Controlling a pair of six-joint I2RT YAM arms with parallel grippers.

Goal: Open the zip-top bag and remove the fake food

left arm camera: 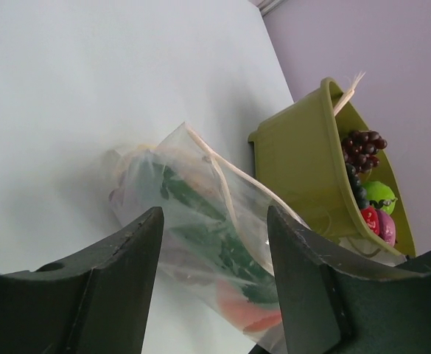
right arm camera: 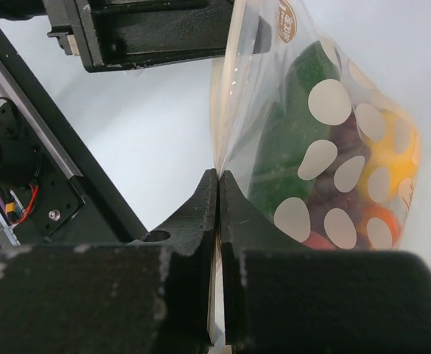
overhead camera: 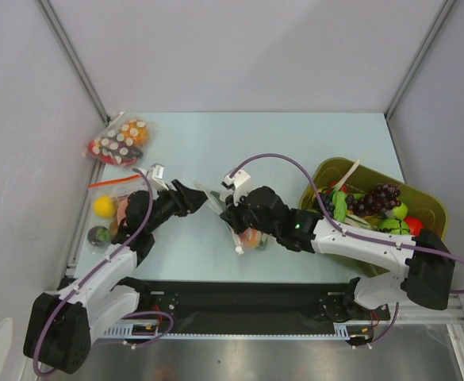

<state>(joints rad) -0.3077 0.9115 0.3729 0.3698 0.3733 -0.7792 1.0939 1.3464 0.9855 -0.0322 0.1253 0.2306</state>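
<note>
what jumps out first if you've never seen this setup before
The polka-dotted zip-top bag at the table's middle, where both arms meet: the right gripper is shut on its edge, and green and orange fake food shows through the plastic. The left gripper is open, facing the bag. Next comes the olive-green bin at the table's right side, heaped with a dark grape bunch and other bright fruit.

1. Open worktop (overhead camera: 295, 135) runs along your far edge.
2. The green bin (overhead camera: 324, 171) blocks your right edge.
3. A dotted bag (overhead camera: 119, 141) fills the far-left corner; bagged fruit (overhead camera: 103, 206) lines the left edge.
4. The zip-top bag (overhead camera: 250, 236) occupies the middle.
</note>
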